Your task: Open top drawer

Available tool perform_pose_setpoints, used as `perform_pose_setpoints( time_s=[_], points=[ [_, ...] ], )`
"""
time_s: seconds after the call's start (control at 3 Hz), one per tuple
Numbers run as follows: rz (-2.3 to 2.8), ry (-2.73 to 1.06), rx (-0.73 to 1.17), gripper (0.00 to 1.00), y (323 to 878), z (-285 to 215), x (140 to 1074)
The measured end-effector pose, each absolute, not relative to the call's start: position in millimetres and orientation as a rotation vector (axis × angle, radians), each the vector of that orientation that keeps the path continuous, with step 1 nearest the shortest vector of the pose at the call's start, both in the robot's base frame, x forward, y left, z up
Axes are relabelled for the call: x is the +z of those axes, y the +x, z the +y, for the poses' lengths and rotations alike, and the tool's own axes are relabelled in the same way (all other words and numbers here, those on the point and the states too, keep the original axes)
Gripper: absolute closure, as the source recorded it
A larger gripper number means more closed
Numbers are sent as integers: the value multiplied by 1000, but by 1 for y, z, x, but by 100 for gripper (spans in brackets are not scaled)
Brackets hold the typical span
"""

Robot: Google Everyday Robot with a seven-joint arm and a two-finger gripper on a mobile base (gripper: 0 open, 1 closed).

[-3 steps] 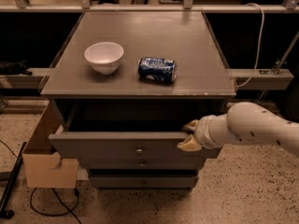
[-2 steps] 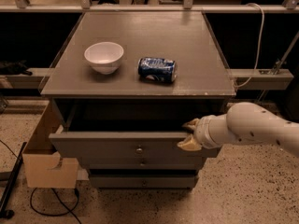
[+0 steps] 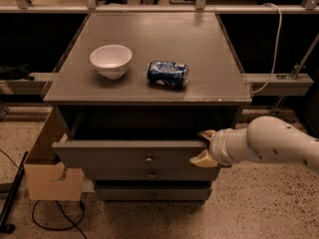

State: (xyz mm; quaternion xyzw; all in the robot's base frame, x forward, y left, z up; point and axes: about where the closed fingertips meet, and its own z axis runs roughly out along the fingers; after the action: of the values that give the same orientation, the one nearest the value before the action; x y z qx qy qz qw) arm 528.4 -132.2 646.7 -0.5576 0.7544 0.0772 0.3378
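A cardboard box [image 3: 47,176] stands on the speckled floor at the far left, against the side of the grey cabinet [image 3: 154,31]. On the cabinet's top, a white bowl [image 3: 110,60] sits upright on the left half. A blue drinks can [image 3: 167,74] lies on its side just right of it, the two apart.

Below the top, the top drawer [image 3: 124,156] stands partly pulled out, with a dark gap showing between its front and the cabinet frame. Its small round knob [image 3: 148,159] sits at the middle of the front, untouched. A narrower drawer [image 3: 149,192] below appears closed.

The gripper [image 3: 204,146] is at the right end of the top drawer's front, well right of the knob. Its two tan fingers are spread, one above the other. The upper one [image 3: 207,133] reaches the front's top edge at the corner. The lower one [image 3: 201,159] lies against the front face. The white arm [image 3: 279,144] comes in from the right edge, roughly level with the drawer. A pale cable [image 3: 275,39] hangs behind it on the right.
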Motion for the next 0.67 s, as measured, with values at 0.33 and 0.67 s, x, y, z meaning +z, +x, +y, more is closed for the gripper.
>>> perform_pose_setpoints(
  time_s=[0.33, 0.67],
  points=[
    [1921, -1494, 251, 77, 469, -121, 648],
    [1921, -1494, 251, 100, 469, -121, 656]
  ],
)
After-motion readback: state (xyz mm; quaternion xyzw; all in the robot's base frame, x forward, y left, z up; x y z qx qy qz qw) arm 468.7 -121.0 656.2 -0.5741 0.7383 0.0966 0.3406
